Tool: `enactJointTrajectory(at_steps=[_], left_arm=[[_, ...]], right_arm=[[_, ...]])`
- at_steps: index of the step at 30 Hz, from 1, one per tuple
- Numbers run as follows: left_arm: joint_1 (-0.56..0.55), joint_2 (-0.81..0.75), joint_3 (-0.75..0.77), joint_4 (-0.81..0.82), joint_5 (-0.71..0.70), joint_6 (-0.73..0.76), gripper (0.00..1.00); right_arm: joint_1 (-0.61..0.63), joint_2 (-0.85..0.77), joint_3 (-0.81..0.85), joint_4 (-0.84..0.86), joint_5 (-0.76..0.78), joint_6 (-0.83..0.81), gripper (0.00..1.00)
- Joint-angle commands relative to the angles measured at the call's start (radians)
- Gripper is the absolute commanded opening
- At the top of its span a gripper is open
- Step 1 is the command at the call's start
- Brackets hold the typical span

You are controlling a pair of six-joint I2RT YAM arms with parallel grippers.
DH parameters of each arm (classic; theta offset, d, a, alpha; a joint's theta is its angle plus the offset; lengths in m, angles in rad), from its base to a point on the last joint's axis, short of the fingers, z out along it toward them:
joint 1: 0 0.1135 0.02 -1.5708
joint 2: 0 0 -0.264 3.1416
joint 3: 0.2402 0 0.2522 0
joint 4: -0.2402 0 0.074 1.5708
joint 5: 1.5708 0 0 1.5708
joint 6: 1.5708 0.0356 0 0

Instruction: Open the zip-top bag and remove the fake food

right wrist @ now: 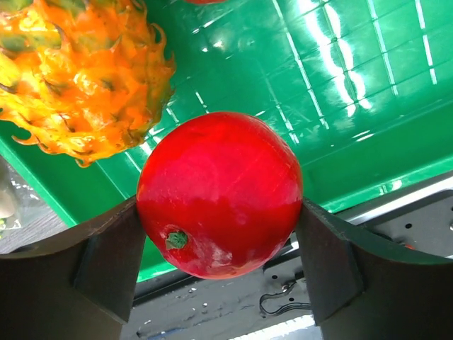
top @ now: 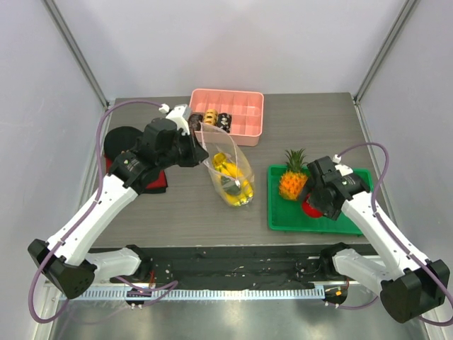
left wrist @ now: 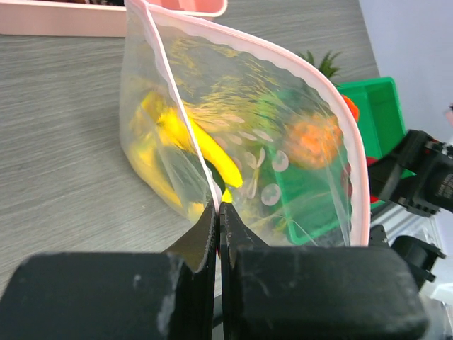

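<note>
The clear zip-top bag (top: 228, 172) stands open at mid-table, its pinkish zip strip (left wrist: 333, 92) arching up. My left gripper (top: 200, 150) is shut on the near edge of the bag's mouth (left wrist: 219, 207). Inside the bag lies a yellow banana (left wrist: 205, 149); anything else in there is hard to make out. My right gripper (right wrist: 219, 212) is open around a red round fruit (right wrist: 219, 188), just above the green tray (right wrist: 333, 92). Its fingers (right wrist: 106, 262) are on both sides of the fruit (top: 311, 207). The orange pineapple (top: 291, 179) with green crown stands on the tray beside it (right wrist: 78, 78).
A pink compartment box (top: 241, 113) at the back holds small doughnut-like rings (top: 212, 119). A black and red object (top: 120, 145) lies at the left under my left arm. The green tray (top: 350, 223) sits at the right front, near the table edge.
</note>
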Motion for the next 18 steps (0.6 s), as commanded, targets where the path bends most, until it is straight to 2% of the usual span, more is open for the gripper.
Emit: enactJointTrajectory(at_steps=[1, 3, 4, 9, 11, 14, 15, 17, 18], left_arm=[[0.006, -0.001, 0.041, 0.075, 0.08, 0.012, 0.0], [0.006, 0.009, 0.052, 0.084, 0.101, 0.013, 0.0], [0.006, 0.009, 0.056, 0.088, 0.107, 0.012, 0.0], [0.006, 0.015, 0.069, 0.093, 0.107, 0.01, 0.0], [0.006, 0.018, 0.075, 0.099, 0.11, 0.01, 0.0], [0.006, 0.027, 0.087, 0.098, 0.117, 0.009, 0.0], [0.006, 0.032, 0.084, 0.101, 0.118, 0.009, 0.0], [0.006, 0.039, 0.077, 0.113, 0.124, 0.004, 0.0], [0.006, 0.038, 0.058, 0.121, 0.124, -0.01, 0.0]], right_arm=[[-0.004, 0.004, 0.032, 0.038, -0.013, -0.018, 0.89], [-0.006, 0.01, 0.069, 0.016, 0.0, -0.029, 0.91], [-0.004, 0.015, 0.107, -0.014, 0.01, -0.03, 0.99], [-0.004, 0.027, 0.204, -0.077, 0.02, -0.036, 1.0], [-0.003, 0.027, 0.241, -0.059, 0.006, -0.077, 1.0], [0.007, 0.056, 0.389, 0.018, -0.063, -0.201, 1.0], [0.014, 0.089, 0.487, 0.05, -0.097, -0.232, 0.98], [0.039, 0.132, 0.584, 0.068, -0.135, -0.283, 0.88], [0.049, 0.162, 0.676, 0.073, -0.155, -0.285, 0.79]])
